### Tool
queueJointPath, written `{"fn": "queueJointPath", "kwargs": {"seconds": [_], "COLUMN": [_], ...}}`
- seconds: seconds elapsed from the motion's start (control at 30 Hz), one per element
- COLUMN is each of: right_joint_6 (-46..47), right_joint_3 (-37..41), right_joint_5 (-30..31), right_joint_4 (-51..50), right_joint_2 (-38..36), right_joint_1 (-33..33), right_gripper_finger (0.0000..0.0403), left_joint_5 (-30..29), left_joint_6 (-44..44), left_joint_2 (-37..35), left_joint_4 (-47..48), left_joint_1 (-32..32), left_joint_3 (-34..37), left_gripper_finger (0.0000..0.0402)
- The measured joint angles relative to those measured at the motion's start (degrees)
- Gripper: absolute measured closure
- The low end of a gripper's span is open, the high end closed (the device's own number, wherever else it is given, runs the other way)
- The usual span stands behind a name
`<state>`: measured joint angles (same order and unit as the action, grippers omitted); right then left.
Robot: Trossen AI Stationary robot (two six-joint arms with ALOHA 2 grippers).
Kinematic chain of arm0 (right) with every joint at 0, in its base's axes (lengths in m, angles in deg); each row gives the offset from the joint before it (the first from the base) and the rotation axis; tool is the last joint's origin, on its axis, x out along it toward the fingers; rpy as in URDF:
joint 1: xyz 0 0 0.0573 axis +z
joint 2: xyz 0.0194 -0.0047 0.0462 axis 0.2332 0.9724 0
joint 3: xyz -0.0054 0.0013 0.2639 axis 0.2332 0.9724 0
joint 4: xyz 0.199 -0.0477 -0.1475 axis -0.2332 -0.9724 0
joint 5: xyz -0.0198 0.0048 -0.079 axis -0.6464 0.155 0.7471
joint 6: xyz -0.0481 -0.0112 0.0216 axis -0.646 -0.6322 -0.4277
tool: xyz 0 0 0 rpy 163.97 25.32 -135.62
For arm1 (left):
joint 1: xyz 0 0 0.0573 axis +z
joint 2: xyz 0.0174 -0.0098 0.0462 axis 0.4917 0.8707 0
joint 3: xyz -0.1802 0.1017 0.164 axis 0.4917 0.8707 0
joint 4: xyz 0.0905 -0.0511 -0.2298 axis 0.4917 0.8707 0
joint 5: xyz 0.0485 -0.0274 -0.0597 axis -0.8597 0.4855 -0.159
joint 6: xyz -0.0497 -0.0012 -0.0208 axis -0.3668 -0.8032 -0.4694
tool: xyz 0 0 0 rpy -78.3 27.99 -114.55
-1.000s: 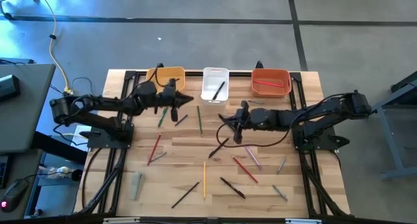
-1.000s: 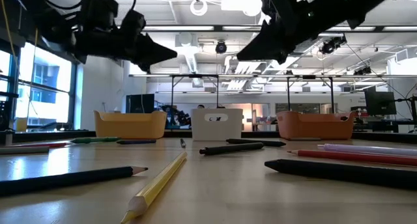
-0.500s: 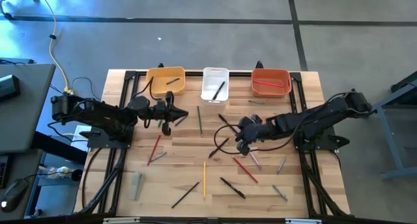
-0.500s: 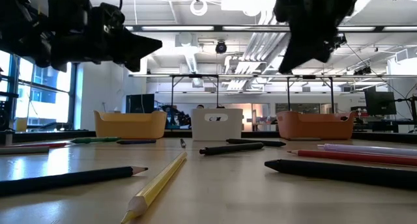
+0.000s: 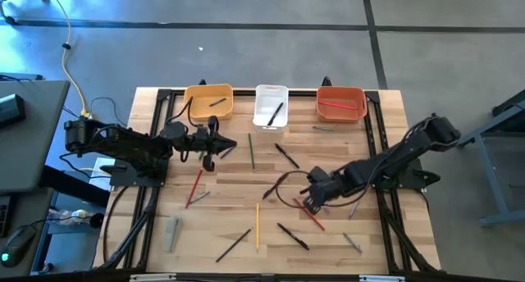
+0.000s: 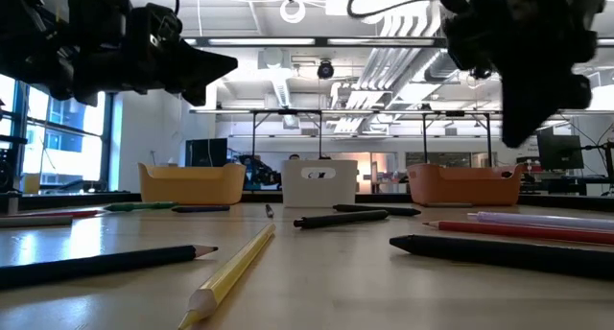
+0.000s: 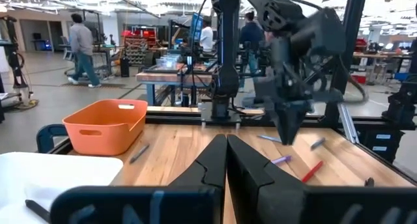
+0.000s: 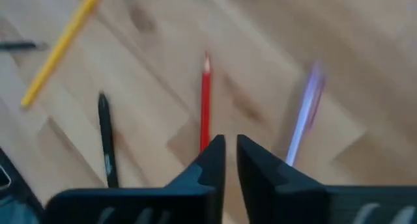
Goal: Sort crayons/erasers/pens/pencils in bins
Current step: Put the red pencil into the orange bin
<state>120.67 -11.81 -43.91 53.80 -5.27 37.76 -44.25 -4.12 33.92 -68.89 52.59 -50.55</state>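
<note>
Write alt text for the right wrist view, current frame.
The right gripper, fingers slightly apart, hangs close over a red pencil lying on the wooden table. A purple stick lies beside the pencil on one side, and a black pen and a yellow pencil on the other.

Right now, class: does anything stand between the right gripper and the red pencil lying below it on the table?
Nothing visible does. The right gripper, fingers slightly parted, hangs directly over the red pencil, with only bare table between them. A purple stick and a black pen lie off to either side, clear of the path.
</note>
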Motion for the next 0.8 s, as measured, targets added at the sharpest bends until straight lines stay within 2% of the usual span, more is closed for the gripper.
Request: {"fn": "queueJointPath", "kwargs": {"seconds": [0.13, 0.3, 0.5, 0.8], "right_joint_6": [4.2, 4.6, 4.4, 5.3], "right_joint_3": [-1.6, -5.7, -10.7, -12.3], "right_joint_5": [-0.8, -1.0, -1.3, -2.5], "right_joint_4": [-0.4, -1.4, -4.7, -5.1], "right_joint_2": [3.5, 9.6, 16.5, 20.7], "right_joint_1": [2.3, 3.2, 3.1, 3.1], "right_gripper_finger": [0.0314, 0.0275, 0.0267, 0.0267], "left_joint_5": [0.0, 0.0, 0.0, 0.0], "left_joint_6": [0.0, 0.0, 0.0, 0.0], "left_joint_2": [0.0, 0.0, 0.0, 0.0], "left_joint_4": [0.0, 0.2, 0.4, 0.6], "left_joint_1": [0.0, 0.0, 0.0, 0.0], "left_joint_3": [0.0, 0.0, 0.0, 0.0], "left_gripper_finger": [0.0401, 0.0401, 0.0401, 0.0401]}}
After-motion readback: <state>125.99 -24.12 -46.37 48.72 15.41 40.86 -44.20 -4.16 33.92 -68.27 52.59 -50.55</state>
